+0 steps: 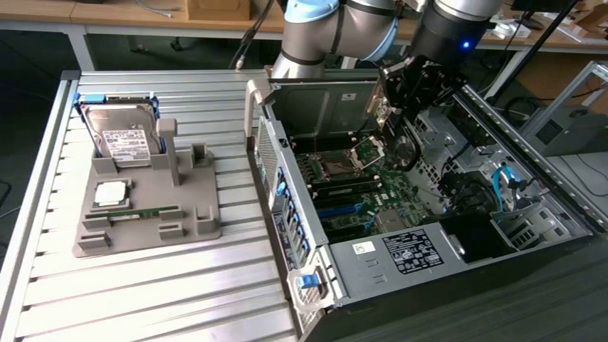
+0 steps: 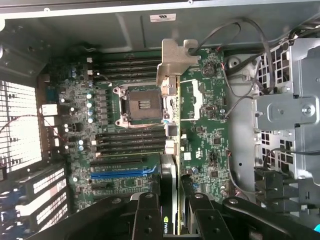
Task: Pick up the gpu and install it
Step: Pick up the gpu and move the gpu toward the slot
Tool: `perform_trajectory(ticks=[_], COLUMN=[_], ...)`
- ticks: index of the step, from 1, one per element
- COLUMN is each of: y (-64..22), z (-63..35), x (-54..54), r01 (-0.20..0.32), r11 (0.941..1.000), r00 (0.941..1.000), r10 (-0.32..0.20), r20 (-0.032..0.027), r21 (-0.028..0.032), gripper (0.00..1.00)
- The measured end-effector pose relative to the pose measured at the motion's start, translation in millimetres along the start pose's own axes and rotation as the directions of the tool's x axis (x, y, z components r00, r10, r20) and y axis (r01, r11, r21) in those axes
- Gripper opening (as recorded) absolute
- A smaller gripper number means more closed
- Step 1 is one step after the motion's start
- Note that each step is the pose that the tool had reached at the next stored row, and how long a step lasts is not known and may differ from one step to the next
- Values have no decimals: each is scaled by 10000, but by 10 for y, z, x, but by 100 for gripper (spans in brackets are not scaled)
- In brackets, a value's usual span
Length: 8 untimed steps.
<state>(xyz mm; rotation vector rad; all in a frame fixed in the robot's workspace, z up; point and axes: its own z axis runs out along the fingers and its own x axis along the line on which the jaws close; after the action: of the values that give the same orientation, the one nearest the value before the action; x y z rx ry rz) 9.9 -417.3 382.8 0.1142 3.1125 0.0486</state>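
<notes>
Wrist view, pincer clamped on gpu over motherboard, small cooler logo unreadable.

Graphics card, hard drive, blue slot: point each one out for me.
graphics card (image 2: 175,59): wrist view, on its silver end bracket.
hard drive (image 1: 124,140): exterior view, on its white label.
blue slot (image 2: 122,174): wrist view, midway along its length.
</notes>
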Motion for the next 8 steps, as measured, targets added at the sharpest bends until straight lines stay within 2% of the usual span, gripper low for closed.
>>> perform_trajectory(ticks=[8], y=[3], z=[57], x=[-62], r01=[-1], r11=[10000], r00=[10000], r10=[1], r20=[0], r21=[0], gripper=[27])
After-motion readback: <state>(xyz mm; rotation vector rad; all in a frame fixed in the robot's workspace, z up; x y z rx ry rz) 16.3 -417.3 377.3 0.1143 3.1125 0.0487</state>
